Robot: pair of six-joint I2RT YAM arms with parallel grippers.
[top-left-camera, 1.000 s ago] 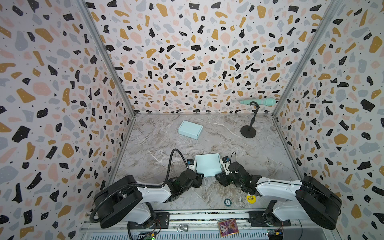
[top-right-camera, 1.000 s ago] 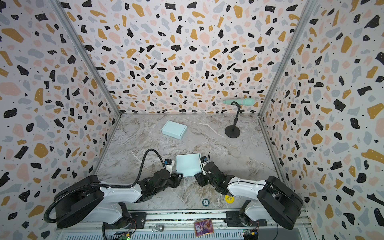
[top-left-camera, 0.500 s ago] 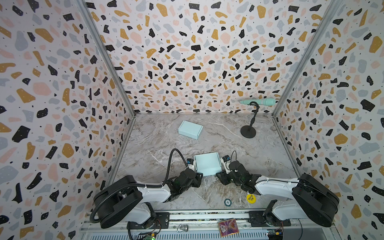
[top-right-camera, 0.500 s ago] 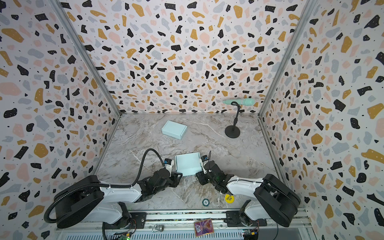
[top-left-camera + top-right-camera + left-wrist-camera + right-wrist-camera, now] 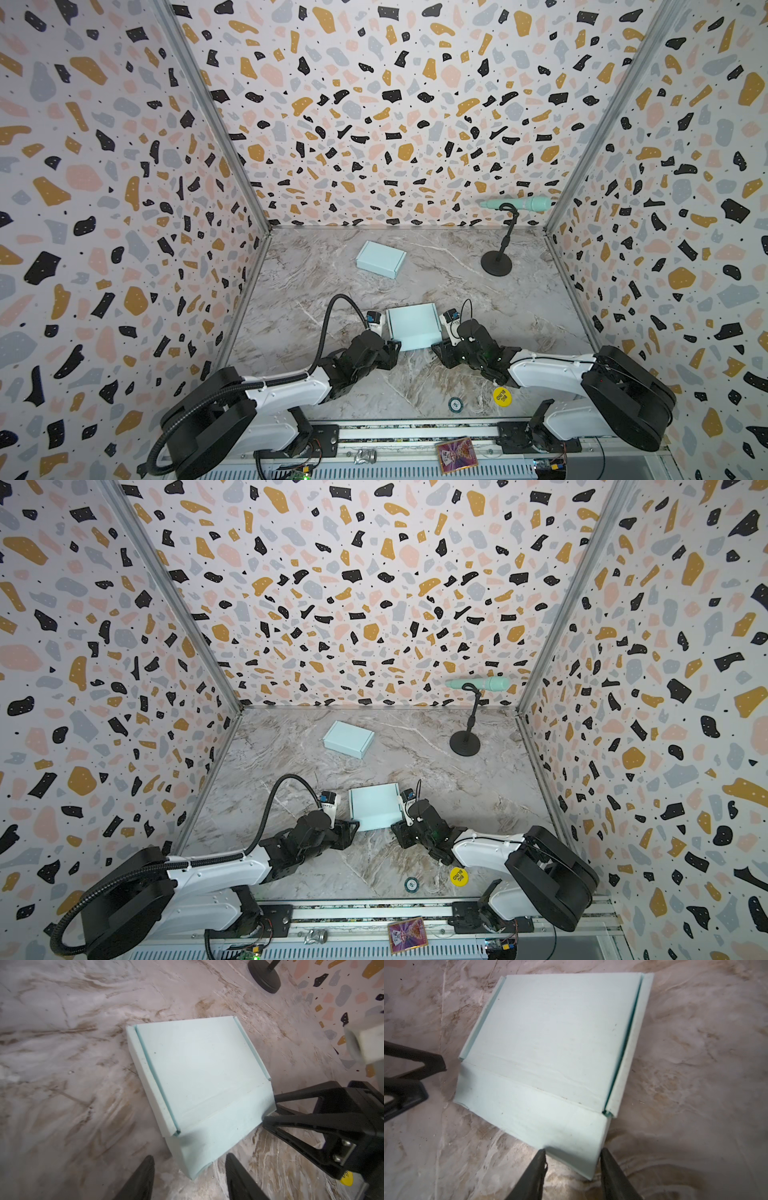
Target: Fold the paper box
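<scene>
The pale mint paper box [image 5: 413,328] [image 5: 375,808] lies near the front of the marble table. Its lid is down and a flap slopes to the table on the near side [image 5: 209,1132] [image 5: 533,1113]. My left gripper [image 5: 394,346] [image 5: 190,1167] is open at the near left corner, which pokes between its fingertips without touching them. My right gripper [image 5: 439,347] [image 5: 572,1157] is open astride the near right corner, with one fingertip [image 5: 540,1157] against the flap's edge. Each wrist view also shows the opposite gripper beside the flap, the right gripper [image 5: 268,1109] and the left gripper [image 5: 431,1080].
A second, folded mint box [image 5: 381,259] lies at the back. A black microphone stand [image 5: 496,264] with a mint microphone [image 5: 515,203] stands back right. A yellow disc [image 5: 502,395] and a small round chip [image 5: 455,404] lie by the front edge. Patterned walls enclose three sides.
Both grippers have stayed at the box's near corners and the box has shifted slightly back and to the left. My left arm has swung outward, and its gripper has drawn back a little from the box.
</scene>
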